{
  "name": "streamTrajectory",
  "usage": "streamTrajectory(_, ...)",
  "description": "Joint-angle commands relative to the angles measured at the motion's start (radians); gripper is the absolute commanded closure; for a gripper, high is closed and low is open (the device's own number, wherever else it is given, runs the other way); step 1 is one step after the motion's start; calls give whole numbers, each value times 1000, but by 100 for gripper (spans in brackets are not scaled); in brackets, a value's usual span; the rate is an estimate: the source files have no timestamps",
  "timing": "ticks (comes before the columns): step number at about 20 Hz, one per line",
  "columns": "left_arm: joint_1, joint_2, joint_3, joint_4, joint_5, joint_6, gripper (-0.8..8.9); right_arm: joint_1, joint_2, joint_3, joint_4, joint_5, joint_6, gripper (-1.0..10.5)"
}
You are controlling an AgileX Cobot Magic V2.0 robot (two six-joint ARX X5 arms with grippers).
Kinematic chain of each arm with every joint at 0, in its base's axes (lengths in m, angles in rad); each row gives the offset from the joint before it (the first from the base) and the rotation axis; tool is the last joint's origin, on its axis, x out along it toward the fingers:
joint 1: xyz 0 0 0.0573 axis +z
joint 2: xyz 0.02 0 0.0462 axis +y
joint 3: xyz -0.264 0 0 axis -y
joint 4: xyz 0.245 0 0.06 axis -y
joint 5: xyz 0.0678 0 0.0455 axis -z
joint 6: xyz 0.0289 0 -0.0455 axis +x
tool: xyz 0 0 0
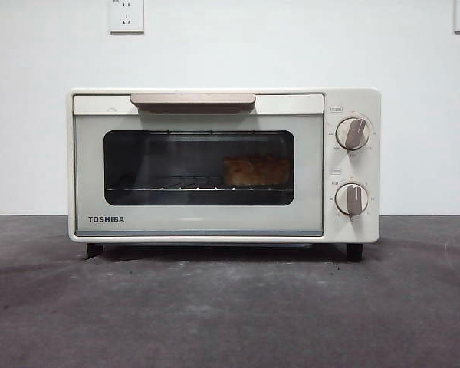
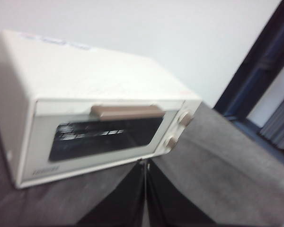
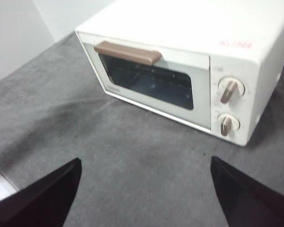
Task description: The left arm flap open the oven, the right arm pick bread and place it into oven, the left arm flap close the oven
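Currently one TOSHIBA toaster oven (image 1: 224, 165) stands on the grey tabletop (image 1: 230, 307), door shut, one beige bar handle (image 1: 192, 100), two knobs (image 1: 353, 133). One bread loaf (image 1: 256, 170) sits inside on the rack, right of centre behind the glass. Left gripper (image 2: 145, 198): jaws pressed together, short of the oven front. Right gripper (image 3: 144, 189): jaws wide apart, holding nothing, above bare tabletop.

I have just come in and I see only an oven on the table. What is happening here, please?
Nothing is being handled right now. The oven stands on the grey table with its door closed, and the bread lies inside on the rack, seen through the window. The left gripper is away from the oven with its jaws shut. The right gripper is also away from it, open and empty.
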Motion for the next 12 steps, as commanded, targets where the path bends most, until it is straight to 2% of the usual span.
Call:
streamTrajectory(1, 0, -33, 16, -73, -35, 67, 804, 7, 1, 16, 34, -3, -22, 511)
streamTrajectory(5, 0, -57, 16, -145, -66, 91, 804, 7, 1, 16, 56, -3, -22, 511)
streamTrajectory(12, 0, -57, 16, -149, -70, 93, 804, 7, 1, 16, 56, -3, -21, 511)
